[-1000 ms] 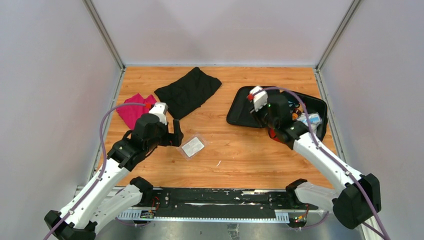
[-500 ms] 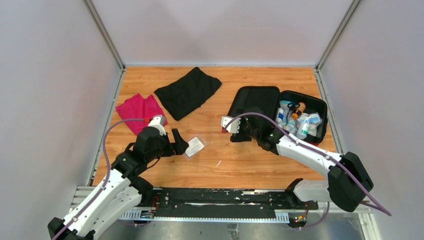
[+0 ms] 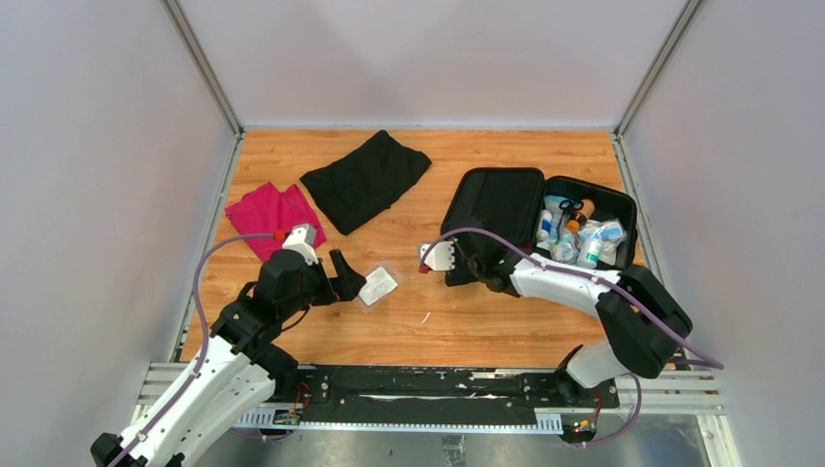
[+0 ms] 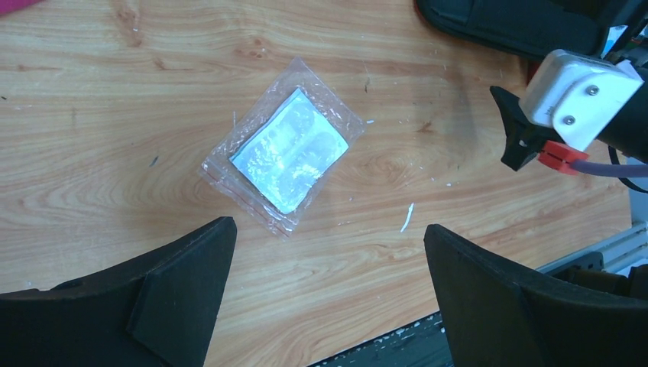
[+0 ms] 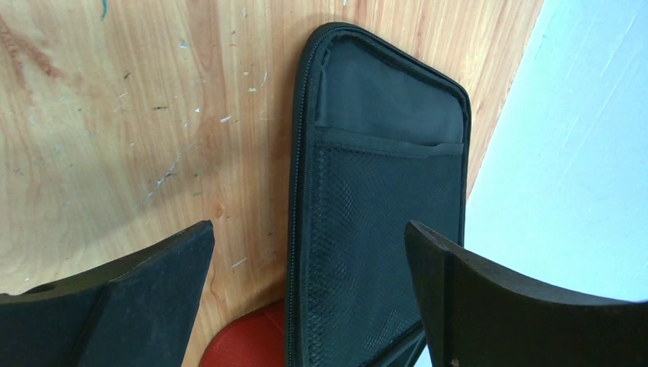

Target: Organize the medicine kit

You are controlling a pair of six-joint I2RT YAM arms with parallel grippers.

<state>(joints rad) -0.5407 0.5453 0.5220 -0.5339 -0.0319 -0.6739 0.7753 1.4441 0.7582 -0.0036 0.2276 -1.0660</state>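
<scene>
The medicine kit [image 3: 506, 209] lies unzipped and spread flat at the back right of the bench [image 3: 428, 326], black lining up. Its lid half [image 3: 494, 204] is on the left, showing a mesh pocket. Its base half [image 3: 623, 209] is on the right, packed with small bottles [image 3: 584, 243] and other small items. The red shell shows only as a patch at the lid's near edge in the right wrist view.

Opened like this, its long axis runs roughly left to right across the bench, the right end swung a little nearer. The fold between the halves runs front to back.

The base half's outer side sits just beside the bench's right edge and the wall there. A strip of bare wood remains behind the kit. Bare wood extends left of the lid and along the front.

The right end effector [image 5: 309, 229] hovers at the lid's near-left corner, fingers spread wide, holding nothing.

A clear sachet [image 4: 286, 157] with a pale pad inside lies flat on the wood, left of centre, well apart from the kit. The left end effector [image 4: 328, 229] is just beside it, fingers spread wide and empty.

A black cloth [image 3: 368, 178] lies folded flat at the back, left of centre. A magenta cloth [image 3: 272, 212] lies near the left edge.
</scene>
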